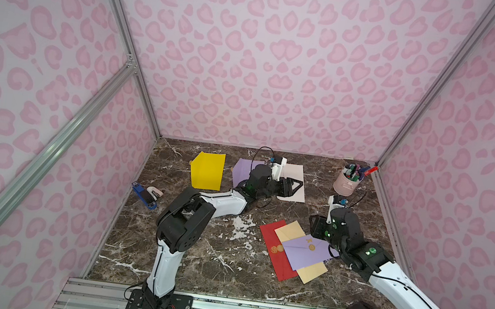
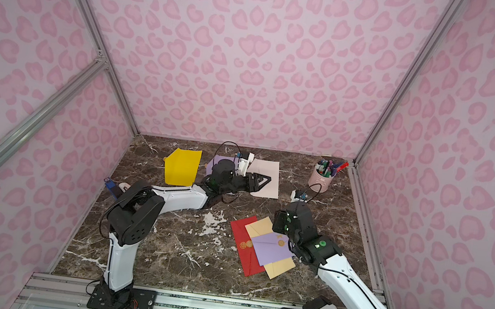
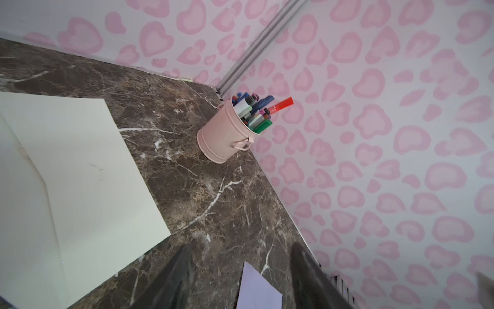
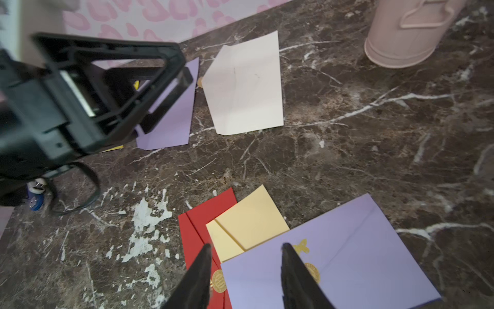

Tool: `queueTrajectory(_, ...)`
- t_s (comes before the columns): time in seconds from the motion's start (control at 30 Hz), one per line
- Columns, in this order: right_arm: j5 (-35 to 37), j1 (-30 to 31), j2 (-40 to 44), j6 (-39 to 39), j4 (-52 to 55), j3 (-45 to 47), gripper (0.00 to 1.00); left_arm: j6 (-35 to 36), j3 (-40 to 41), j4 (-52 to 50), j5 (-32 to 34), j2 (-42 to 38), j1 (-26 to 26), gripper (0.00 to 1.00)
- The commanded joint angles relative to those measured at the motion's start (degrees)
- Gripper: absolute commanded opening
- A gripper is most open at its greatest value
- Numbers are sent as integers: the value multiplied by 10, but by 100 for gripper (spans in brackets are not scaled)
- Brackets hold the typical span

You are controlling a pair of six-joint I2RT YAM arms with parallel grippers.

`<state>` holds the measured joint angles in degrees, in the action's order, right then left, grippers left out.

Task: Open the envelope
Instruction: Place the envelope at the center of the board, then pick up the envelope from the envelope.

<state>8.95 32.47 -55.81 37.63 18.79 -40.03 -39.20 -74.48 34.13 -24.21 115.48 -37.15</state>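
Lilac paper envelope (image 1: 304,256), closed with a round gold seal, lies flat on the dark brown marble tabletop (image 1: 193,252). It is nearer than the pink metal bucket of marker pens (image 1: 347,185) and a little to the left of it. It tops a fanned stack, with a cream paper envelope (image 1: 291,230) beneath it and a red paper envelope (image 1: 271,242), bearing its own gold seal, under that. The right gripper (image 4: 246,246) hovers over this stack, jaws apart and empty. One finger is above the red envelope and the other above the lilac one beside its seal.

Farther back, about level with the bucket and left of it, the left gripper (image 3: 242,244) hangs well above the table, jaws apart, holding nothing. Beneath it lies a white paper envelope (image 1: 297,174) with its flap folded out. Farther left of the bucket are a second lilac envelope (image 1: 242,171), partly hidden by the arm, and a yellow envelope (image 1: 207,171). A blue stapler (image 1: 145,195) sits farthest left of the bucket, by the wall.
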Motion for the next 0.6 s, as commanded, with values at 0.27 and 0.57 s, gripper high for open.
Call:
queueTrajectory(0.27, -96, -29, -81, 34, -17, 55, 39, 210, 59, -177, -96, -29, 0, 60)
queueTrajectory(0.57, -126, -54, -122, 32, -23, 82, 39, 243, 99, -203, -122, -33, -10, 59)
